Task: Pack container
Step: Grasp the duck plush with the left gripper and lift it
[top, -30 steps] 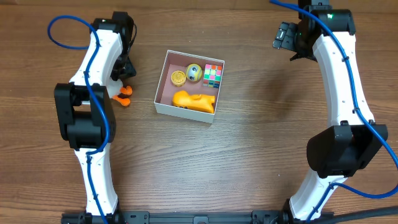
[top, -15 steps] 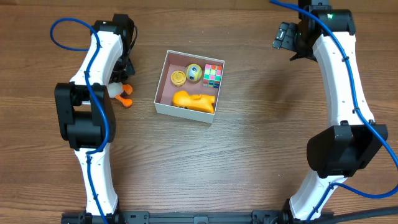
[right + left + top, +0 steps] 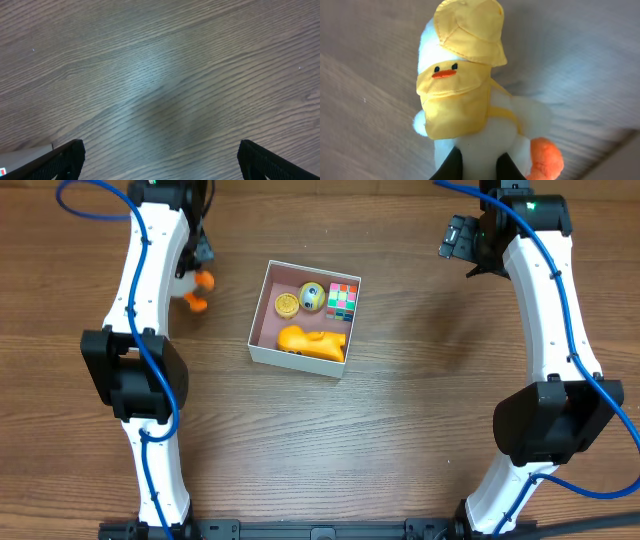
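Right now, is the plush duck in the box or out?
Out. The duck is pinched in the left gripper, well left of the box.

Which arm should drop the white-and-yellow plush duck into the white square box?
Left. The left gripper is shut on the plush duck near the box; the right gripper is open and empty.

Am counting, on 1 worktop (image 3: 400,440): 1 container (image 3: 290,361); 5 toys total, i.e. 1 orange plastic toy (image 3: 308,340), 1 yellow ball (image 3: 312,297), 1 yellow disc (image 3: 286,305), 1 multicolour puzzle cube (image 3: 343,300), 1 plush duck (image 3: 455,100). Also showing: 2 robot arms (image 3: 150,270) (image 3: 545,300).
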